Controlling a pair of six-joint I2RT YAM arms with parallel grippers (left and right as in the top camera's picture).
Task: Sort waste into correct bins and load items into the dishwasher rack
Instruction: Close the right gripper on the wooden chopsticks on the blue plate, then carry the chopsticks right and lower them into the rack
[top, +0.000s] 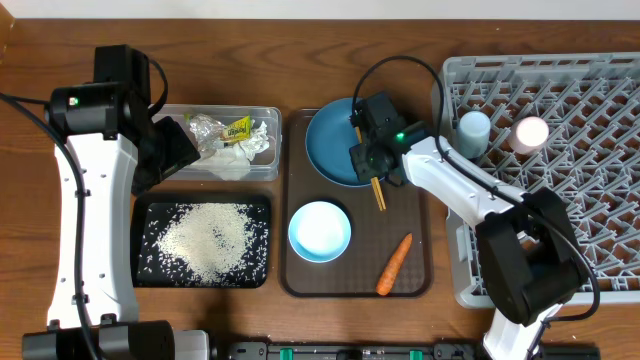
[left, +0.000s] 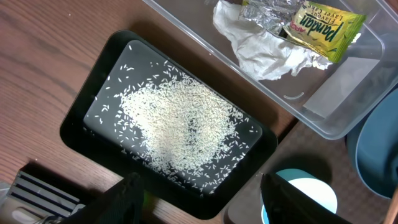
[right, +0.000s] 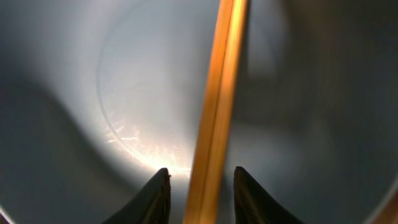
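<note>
A pair of wooden chopsticks (top: 378, 192) lies across the edge of the large blue plate (top: 332, 140) on the brown serving tray (top: 355, 288). My right gripper (top: 373, 152) is low over the plate. Its open jaws (right: 202, 171) straddle the chopsticks (right: 221, 93) with a gap on each side, the plate (right: 93, 93) beneath. The orange carrot (top: 394, 265) and the white-and-blue bowl (top: 320, 231) also lie on the tray. My left gripper (left: 199, 186) is open and empty over the black rice tray (left: 93, 127). The light blue cup (top: 473, 130) and the pink cup (top: 530, 132) stand in the grey rack (top: 560, 250).
The clear tub (top: 265, 115) with crumpled wrappers sits behind the black tray (top: 145, 240), next to my left arm. In the left wrist view the tub (left: 348, 93), the bowl (left: 308, 190) and the plate's rim (left: 373, 149) show. The rack's left wall stands close to the brown tray.
</note>
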